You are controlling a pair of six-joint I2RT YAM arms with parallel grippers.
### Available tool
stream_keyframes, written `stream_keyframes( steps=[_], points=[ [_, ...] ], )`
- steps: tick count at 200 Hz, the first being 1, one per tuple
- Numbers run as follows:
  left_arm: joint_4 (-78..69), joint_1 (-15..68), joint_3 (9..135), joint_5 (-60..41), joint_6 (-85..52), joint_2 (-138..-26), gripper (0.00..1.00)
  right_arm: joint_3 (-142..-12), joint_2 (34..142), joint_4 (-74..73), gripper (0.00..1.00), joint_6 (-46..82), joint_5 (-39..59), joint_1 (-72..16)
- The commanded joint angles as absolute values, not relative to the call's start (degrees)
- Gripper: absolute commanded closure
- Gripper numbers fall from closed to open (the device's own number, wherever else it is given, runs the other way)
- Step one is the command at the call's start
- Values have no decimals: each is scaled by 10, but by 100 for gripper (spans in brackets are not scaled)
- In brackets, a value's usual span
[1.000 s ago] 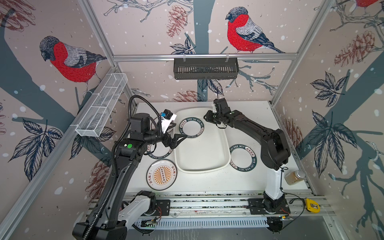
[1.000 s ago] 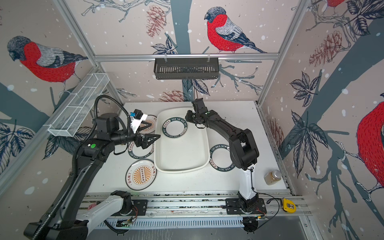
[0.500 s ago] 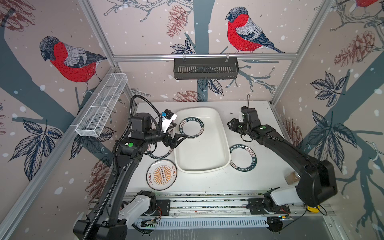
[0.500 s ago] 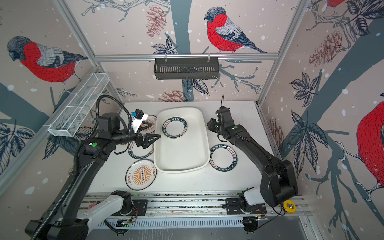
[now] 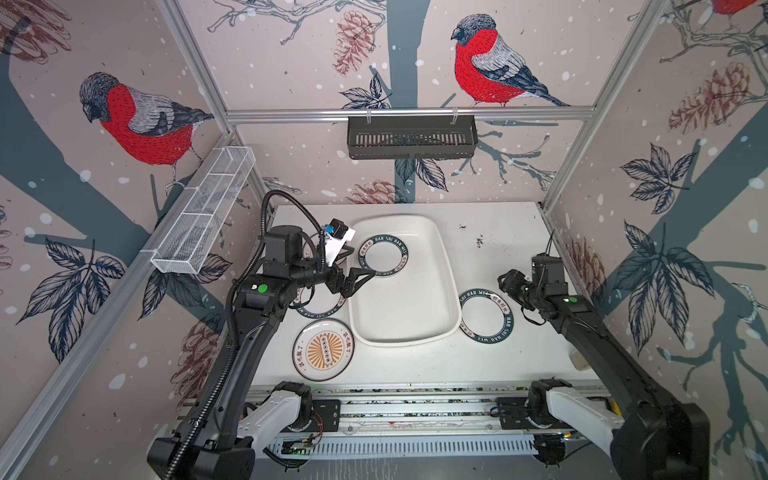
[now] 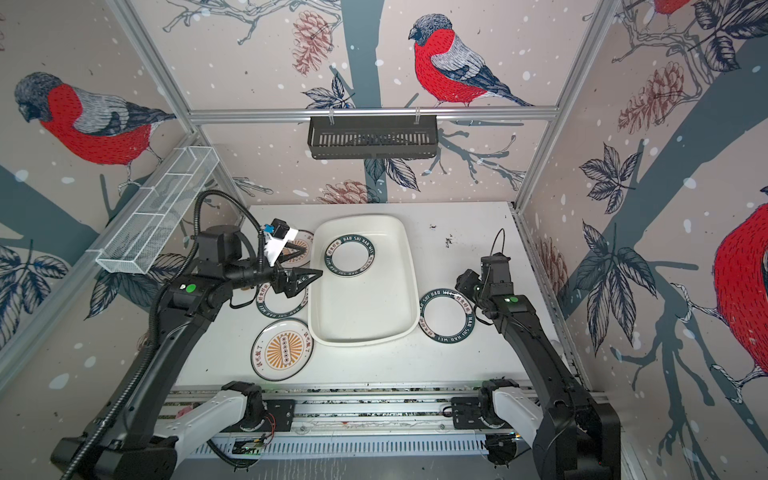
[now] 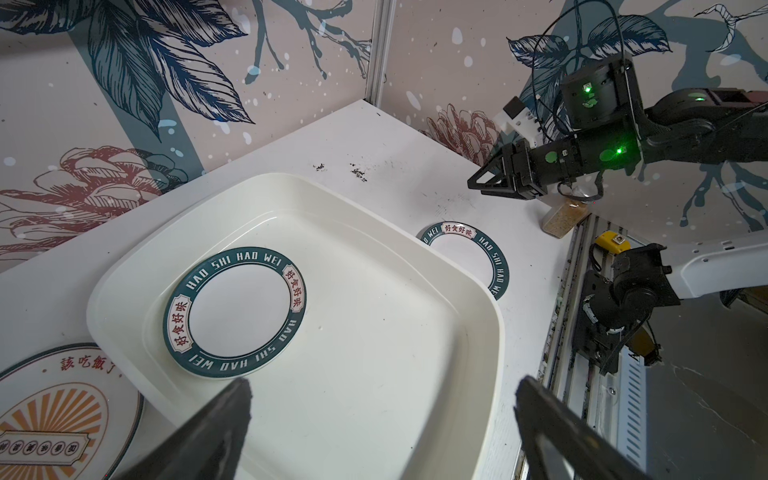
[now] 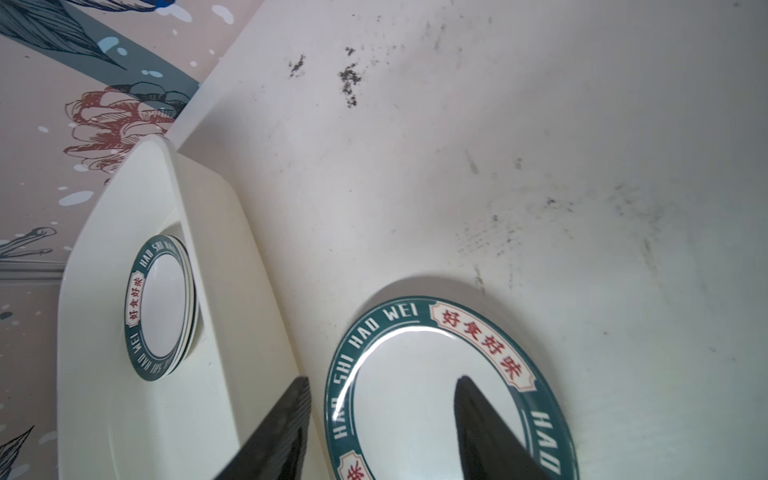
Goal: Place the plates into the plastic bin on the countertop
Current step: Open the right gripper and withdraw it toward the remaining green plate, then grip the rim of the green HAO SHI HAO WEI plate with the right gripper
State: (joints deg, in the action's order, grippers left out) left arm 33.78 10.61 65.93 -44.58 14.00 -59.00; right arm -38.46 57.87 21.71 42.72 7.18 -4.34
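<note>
Right gripper (image 7: 478, 185) has swung back from the far end of the plastic bin (image 5: 403, 307) and hovers, jaws partly apart and empty, over the loose green-rimmed plate (image 5: 487, 316) just right of the bin (image 5: 498, 232) | bin holds the binned plate (image 5: 383, 255); only the right wrist view shows layered rims under it | left gripper (image 5: 360, 284) spread wide, empty, at bin's left rim

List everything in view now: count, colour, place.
bin: one, white, middle of the countertop
green-rimmed plates: three showing, white; in the bin, right of it, left of it
sunburst plates: two, orange; front left, back left partly hidden
rack: one, black, back wall
wire basket: one, white, left wall
jar: one, beige contents, right edge
left gripper: black, open, over the bin's left rim
right gripper: black, open, above the right plate
</note>
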Motion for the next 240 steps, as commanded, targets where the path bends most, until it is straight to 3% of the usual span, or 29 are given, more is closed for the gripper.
stream_keyframes(
  steps=[1,109,240],
  points=[
    [348,106,664,-453,153,-592,2,-362,551,250,42,435,87,-13],
    [339,106,662,-464,142,-594,2,-222,482,253,42,436,177,70],
    [333,106,659,-468,135,-595,2,-146,458,210,46,447,230,84]
  ],
)
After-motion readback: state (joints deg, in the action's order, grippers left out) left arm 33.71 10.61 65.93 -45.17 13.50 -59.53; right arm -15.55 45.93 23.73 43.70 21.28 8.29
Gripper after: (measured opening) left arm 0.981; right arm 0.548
